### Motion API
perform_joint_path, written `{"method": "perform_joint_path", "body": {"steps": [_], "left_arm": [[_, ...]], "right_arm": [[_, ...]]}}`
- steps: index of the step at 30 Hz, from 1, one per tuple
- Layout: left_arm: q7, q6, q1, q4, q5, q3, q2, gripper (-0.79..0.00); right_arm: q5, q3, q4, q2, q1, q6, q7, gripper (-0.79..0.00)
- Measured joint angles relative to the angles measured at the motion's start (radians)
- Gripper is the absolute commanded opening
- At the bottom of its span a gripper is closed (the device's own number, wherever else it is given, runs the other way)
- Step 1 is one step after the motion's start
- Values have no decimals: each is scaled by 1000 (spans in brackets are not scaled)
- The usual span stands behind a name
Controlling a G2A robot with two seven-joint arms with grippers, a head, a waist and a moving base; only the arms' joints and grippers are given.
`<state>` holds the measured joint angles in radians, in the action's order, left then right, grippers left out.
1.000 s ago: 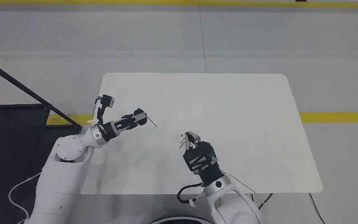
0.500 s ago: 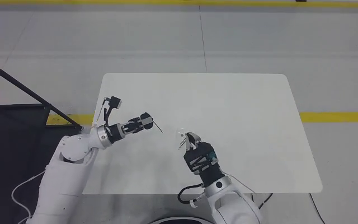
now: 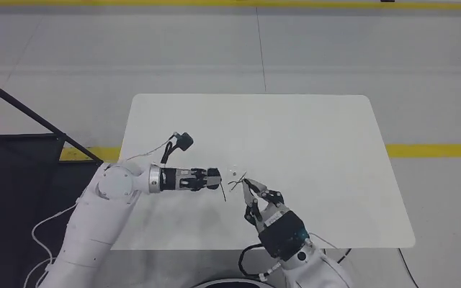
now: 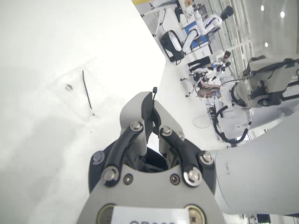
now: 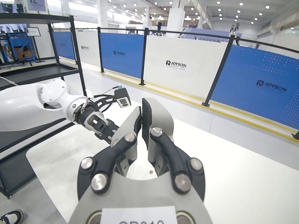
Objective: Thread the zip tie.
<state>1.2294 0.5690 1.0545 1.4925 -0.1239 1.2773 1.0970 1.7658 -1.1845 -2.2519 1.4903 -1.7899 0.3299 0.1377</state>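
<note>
My left gripper (image 3: 215, 178) hovers over the white table (image 3: 324, 137), shut on a thin black zip tie (image 4: 154, 91). The tie's small head pokes out past the fingertips in the left wrist view, and a dark strand (image 3: 223, 191) hangs below the gripper in the top view. A second black zip tie (image 4: 87, 92) lies flat on the table on a faint clear plastic sheet (image 3: 232, 171). My right gripper (image 3: 247, 187) is a short way to the right of the left one, pointing toward it. Its pads (image 5: 145, 115) are pressed together with another thin black zip tie held at their tips.
The table's right half and far side are bare white surface. A black rack (image 5: 58, 68) and a blue and white fence (image 5: 186, 66) stand beyond the table. A yellow floor line (image 3: 425, 150) runs past the table's right edge.
My left arm has swung to the right with the zip tie, from the table's left side to just beside the right gripper. The right gripper has shifted slightly right and turned.
</note>
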Motion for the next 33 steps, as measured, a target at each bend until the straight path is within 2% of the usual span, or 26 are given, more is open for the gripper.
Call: {"method": "perform_joint_path", "body": {"steps": [3, 6, 18, 21, 27, 33], "left_arm": [[21, 4, -24, 7, 0, -35, -3, -785], [26, -5, -38, 11, 12, -55, -10, -785], [0, -16, -27, 30, 31, -76, -10, -785], [8, 7, -34, 24, -2, -93, -9, -785], [42, -20, -76, -2, -98, -144, -15, -785], [56, -34, -109, -31, -189, -168, -37, -785]], "right_arm": [[14, -18, -2, -11, -15, 36, 59, -785], [54, -24, -5, -18, -18, 76, 70, -785], [57, -18, -5, -19, -9, 65, 68, -785], [107, 0, 2, -25, 6, 64, 85, -785], [232, 40, 41, -36, 42, 31, 126, -785], [315, 76, 53, -44, 52, -21, 127, -785]]}}
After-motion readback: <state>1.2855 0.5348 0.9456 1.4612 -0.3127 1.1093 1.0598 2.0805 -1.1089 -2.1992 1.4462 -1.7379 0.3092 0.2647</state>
